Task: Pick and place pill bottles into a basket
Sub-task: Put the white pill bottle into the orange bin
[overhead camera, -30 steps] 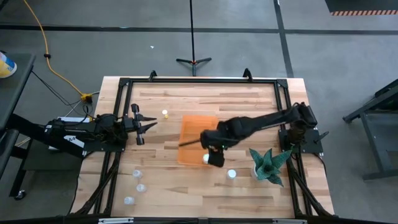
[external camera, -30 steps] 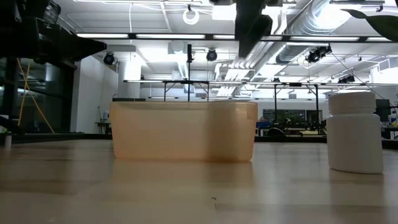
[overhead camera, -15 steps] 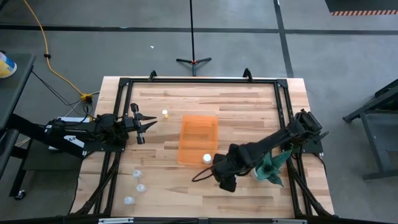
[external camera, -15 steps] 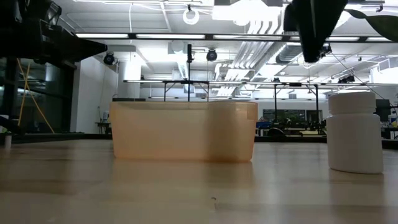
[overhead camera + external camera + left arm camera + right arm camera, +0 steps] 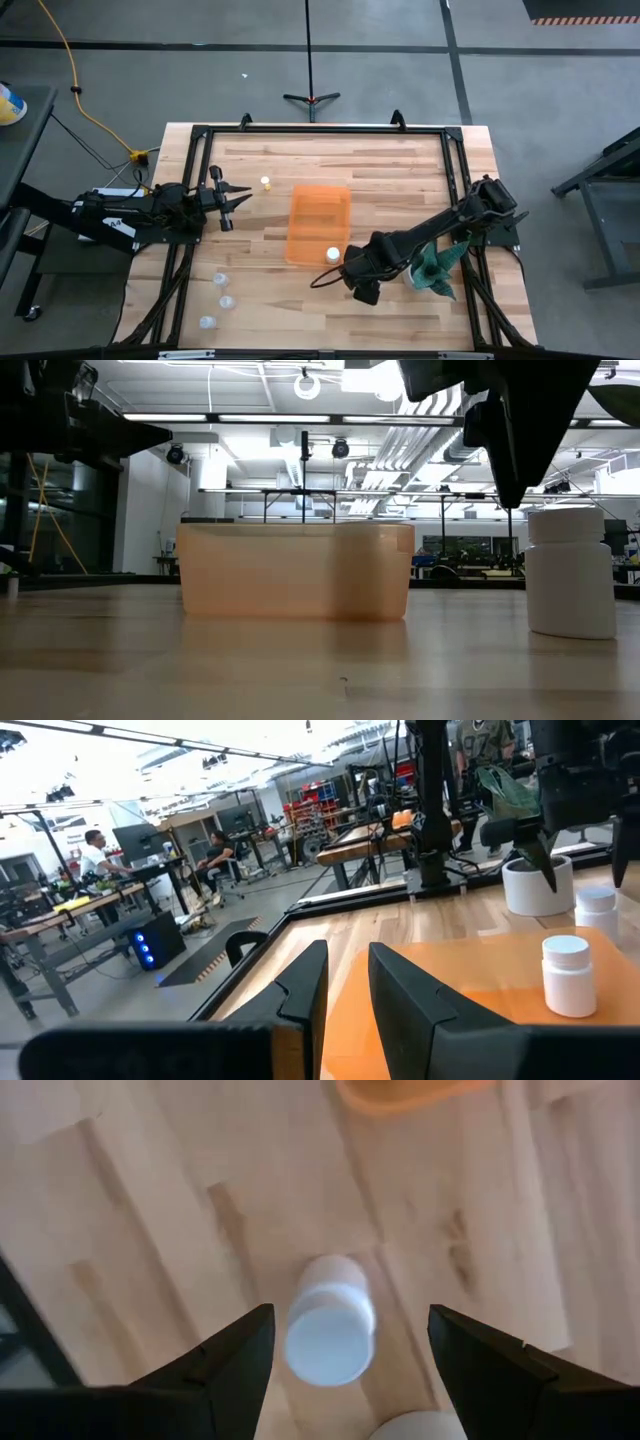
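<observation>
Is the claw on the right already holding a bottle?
No: the right gripper has its fingers spread wide above an upright pill bottle standing on the table, touching nothing.

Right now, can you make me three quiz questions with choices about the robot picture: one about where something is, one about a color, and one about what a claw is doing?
1. Where is the right gripper?
A. above a bottle on the table
B. inside the basket
C. beside the yellow cord

2. What color is the basket?
A. blue
B. orange
C. green

3. What are the right gripper's fingers doing?
A. squeezing a bottle
B. open
C. holding the plant

Answers: 1 A, the bottle stands between its fingers below. 2 B, it looks orange from above. 3 B, the fingers are spread apart, not touching the bottle.
</observation>
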You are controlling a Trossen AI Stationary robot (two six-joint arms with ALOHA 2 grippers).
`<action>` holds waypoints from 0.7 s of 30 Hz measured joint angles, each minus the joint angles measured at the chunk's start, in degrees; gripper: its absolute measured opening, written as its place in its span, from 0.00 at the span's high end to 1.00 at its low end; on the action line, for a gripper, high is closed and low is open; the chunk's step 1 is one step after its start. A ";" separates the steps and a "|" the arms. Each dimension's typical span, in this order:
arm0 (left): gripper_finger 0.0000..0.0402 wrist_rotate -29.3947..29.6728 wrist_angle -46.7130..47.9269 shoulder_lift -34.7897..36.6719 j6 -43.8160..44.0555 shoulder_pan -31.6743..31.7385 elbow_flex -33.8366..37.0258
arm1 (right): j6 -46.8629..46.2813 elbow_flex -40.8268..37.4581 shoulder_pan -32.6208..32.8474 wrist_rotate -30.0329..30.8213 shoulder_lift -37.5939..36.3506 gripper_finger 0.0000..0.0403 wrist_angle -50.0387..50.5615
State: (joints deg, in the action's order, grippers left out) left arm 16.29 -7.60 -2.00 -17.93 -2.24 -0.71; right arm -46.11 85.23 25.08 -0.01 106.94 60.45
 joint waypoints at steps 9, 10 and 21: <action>0.72 0.00 0.02 0.00 -0.02 0.00 0.00 | -0.30 0.07 0.09 -1.55 0.87 0.37 -1.31; 0.72 0.00 0.02 0.00 -0.02 0.00 0.00 | -0.09 0.07 0.07 -2.42 1.47 0.37 -1.34; 0.72 -0.02 0.02 0.00 -0.02 0.00 0.00 | 0.33 0.07 0.04 -5.55 4.63 0.37 -0.20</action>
State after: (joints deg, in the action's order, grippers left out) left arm 16.27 -7.57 -2.00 -17.96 -2.24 -0.71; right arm -45.77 85.30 25.12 -5.56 111.57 60.25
